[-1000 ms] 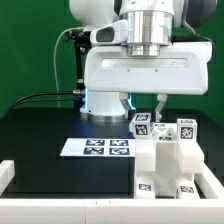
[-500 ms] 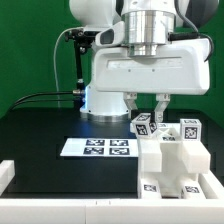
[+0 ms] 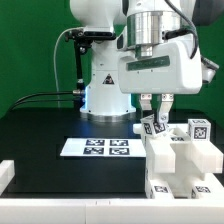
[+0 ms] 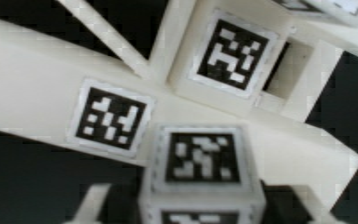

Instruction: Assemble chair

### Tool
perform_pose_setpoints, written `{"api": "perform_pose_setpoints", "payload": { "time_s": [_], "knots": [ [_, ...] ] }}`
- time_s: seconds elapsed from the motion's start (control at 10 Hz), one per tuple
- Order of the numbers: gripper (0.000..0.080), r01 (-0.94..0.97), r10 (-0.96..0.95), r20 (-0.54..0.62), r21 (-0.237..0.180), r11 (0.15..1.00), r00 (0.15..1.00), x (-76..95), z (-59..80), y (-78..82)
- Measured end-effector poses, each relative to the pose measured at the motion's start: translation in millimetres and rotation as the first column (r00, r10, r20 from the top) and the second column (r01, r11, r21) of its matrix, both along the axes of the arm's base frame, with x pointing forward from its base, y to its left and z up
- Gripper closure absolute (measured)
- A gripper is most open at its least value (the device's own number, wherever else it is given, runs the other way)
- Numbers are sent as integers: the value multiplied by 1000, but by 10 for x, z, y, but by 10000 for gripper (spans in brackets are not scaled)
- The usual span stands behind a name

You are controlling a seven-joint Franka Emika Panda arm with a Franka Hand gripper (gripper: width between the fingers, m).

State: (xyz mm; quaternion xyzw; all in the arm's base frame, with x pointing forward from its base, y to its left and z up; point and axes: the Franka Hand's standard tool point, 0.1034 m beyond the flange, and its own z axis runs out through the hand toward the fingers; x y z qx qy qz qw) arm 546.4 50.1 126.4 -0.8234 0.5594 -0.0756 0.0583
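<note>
The chair [image 3: 185, 162] is a cluster of chunky white tagged pieces at the exterior view's right, near the table's front. My gripper [image 3: 155, 120] hangs straight down over its back left corner, shut on a tilted white tagged block [image 3: 155, 128]. In the wrist view the same block [image 4: 197, 160] sits between my two fingers [image 4: 98, 205], with my gripper [image 4: 194, 208] closed on its sides. Beyond it lie white frame pieces of the chair [image 4: 69, 70] carrying more tags. Another tagged block [image 3: 198, 128] stands at the chair's far right.
The marker board [image 3: 98, 147] lies flat on the black table, to the exterior view's left of the chair. A white rim [image 3: 60, 208] borders the table's front and left. My arm's base [image 3: 105, 90] stands behind, with a black cable [image 3: 40, 97] beside it.
My hand has turned about its vertical axis and shifted toward the exterior view's right, staying shut on the block. The chair pieces have shifted right with it.
</note>
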Motion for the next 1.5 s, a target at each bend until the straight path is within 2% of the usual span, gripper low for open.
{"api": "perform_pose_setpoints", "payload": {
  "time_s": [0.1, 0.2, 0.3, 0.4, 0.5, 0.6, 0.8, 1.0, 1.1, 1.2, 1.3, 1.4, 1.5],
  "knots": [
    [351, -1, 1, -1, -1, 1000, 1000, -2, -9, -1],
    [351, -13, 13, -2, -4, 1000, 1000, -3, -11, -1],
    [205, -79, 79, -3, -17, 997, 997, -3, -11, 2],
    [160, -203, 203, -15, -34, 979, 979, -2, -6, 20],
    [160, -381, 380, -30, -60, 923, 924, 2, -2, 11],
    [151, -549, 547, -48, -85, 831, 836, -11, -15, -8],
    [150, -628, 626, -56, -102, 772, 778, -28, -27, -18],
    [150, -742, 739, -74, -122, 659, 669, -28, -32, -22],
    [150, -846, 839, -113, -123, 519, 532, 2, -43, 6],
    [150, -901, 894, -133, -137, 412, 429, 54, -64, 11],
    [150, -918, 909, -143, -137, 373, 391, 42, -91, -8],
    [150, -904, 896, -138, -135, 406, 423, 42, -90, -7],
    [265, -895, 887, -136, -134, 425, 441, 41, -93, -9]
  ]
}}
